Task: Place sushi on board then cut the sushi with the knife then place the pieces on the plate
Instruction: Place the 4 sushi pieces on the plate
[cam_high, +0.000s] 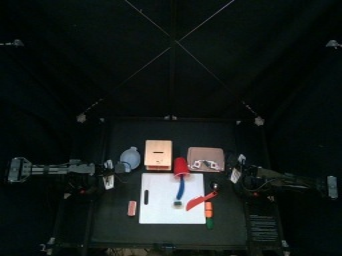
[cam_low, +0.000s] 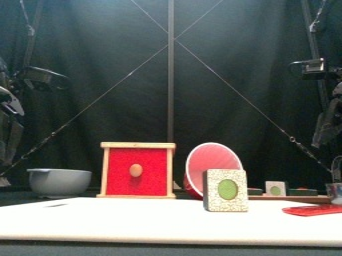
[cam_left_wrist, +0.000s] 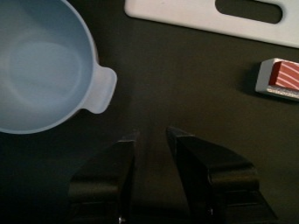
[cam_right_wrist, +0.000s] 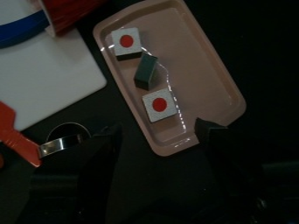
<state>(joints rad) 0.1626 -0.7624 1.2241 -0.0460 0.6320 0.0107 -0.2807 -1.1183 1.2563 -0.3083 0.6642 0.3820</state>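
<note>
Both arms low at the table's sides, neither holding anything.

- White board (cam_high: 167, 215): flat on the table between the two pincers, toward the front.
- Wooden box (cam_high: 160, 155) with a red drawer front: behind the board, about midway between the pincers, further back than either.
- Pink tray (cam_right_wrist: 211, 79): flat, directly below the right pincer (cam_right_wrist: 163, 131). Jaws wide apart, empty, one at each side of the tray's near end in the wrist view.
- Bowl (cam_left_wrist: 70, 52): empty, near the left pincer (cam_left_wrist: 149, 136), on its back-and-centre side. One small handle points toward the pincer. Jaws apart by a narrow gap, nothing between them, over bare table.
- Red cup (cam_low: 211, 165): on its side on the board, closer to the right pincer than to the left.
- Blue knife (cam_high: 181, 187): lying lengthwise on the board, just in front of the cup.
- Red knife (cam_high: 201, 200): on the board, slanted, on the side nearer the right pincer.
- Sushi, split up. Three pieces (cam_right_wrist: 160, 105) sit on the tray ahead of the right pincer: two pale with a red centre, one dark green block between them. One red-topped piece (cam_left_wrist: 281, 76) lies on the table beside the board's edge, near the left pincer. One piece with a green centre (cam_low: 226, 190) stands upright at the board's front, well apart from both pincers.
</note>
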